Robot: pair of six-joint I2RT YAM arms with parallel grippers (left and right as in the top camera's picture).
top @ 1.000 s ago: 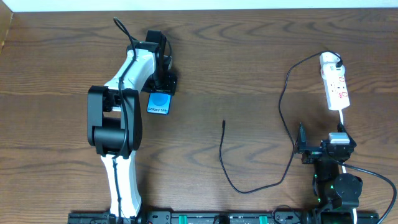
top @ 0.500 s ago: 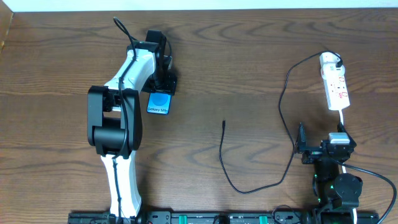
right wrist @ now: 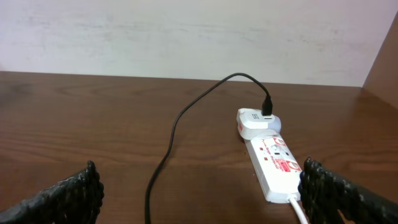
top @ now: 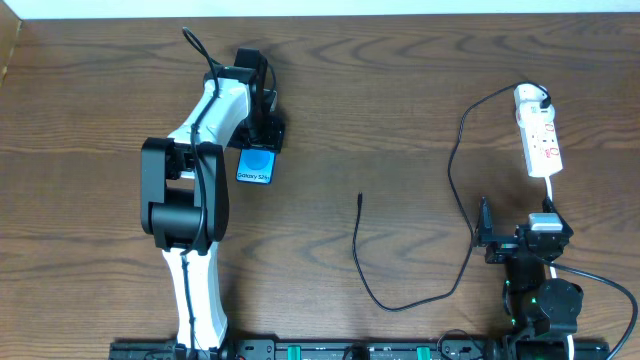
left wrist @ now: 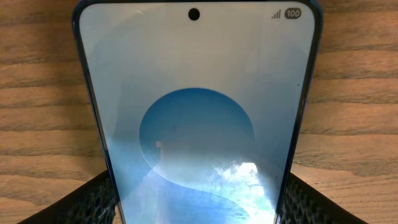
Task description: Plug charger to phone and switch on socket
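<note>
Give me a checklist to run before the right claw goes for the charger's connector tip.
1. Phone held by left claw: ok, fingers sit against both long edges.
2. Phone screen lit: ok, blue.
3. Connector tip of the charger free to grab: ok, it lies apart from the phone with nothing on it.
4. Charger's far end plugged in: ok, it sits in the white adapter at the end of the socket.
5. Right claw open and empty: ok.
6. Socket switch position: cannot tell.
</note>
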